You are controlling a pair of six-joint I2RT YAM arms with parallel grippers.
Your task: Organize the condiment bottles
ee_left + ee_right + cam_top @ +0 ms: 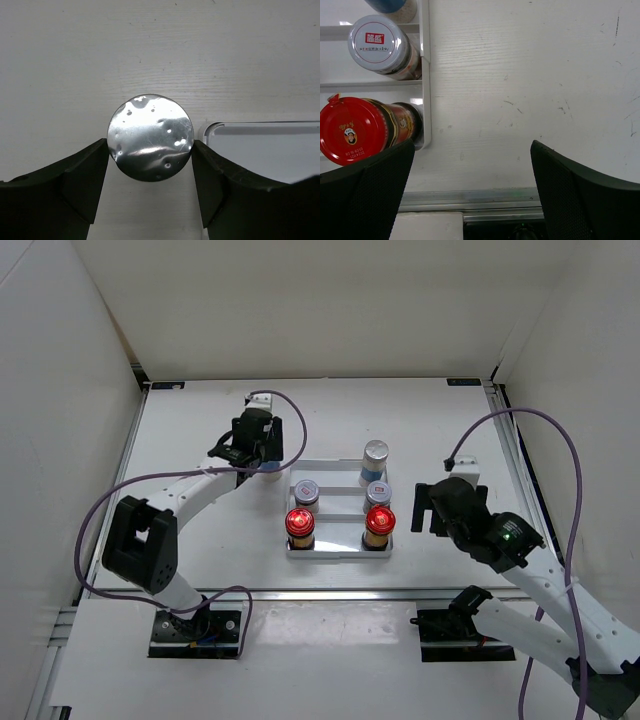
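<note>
Gripping the silver-capped bottle [150, 135] by its smooth round cap with the left claw [150, 152], snug against both sides, just outside the tray's [260, 126] far-left corner. Could slip free, or clip the rim if carried low. Holding nothing in the right claw [472, 170], spread wide beside a red-capped bottle [355, 130].

The left arm [190, 495] reaches forward, elbow bent out to its left; the left gripper [150, 150] slants downward, both fingers pressed against a silver-capped jar [151, 132]; the right arm [560, 590] angles inward; the right gripper [472, 187] hangs spread wide, nothing between its fingers.
</note>
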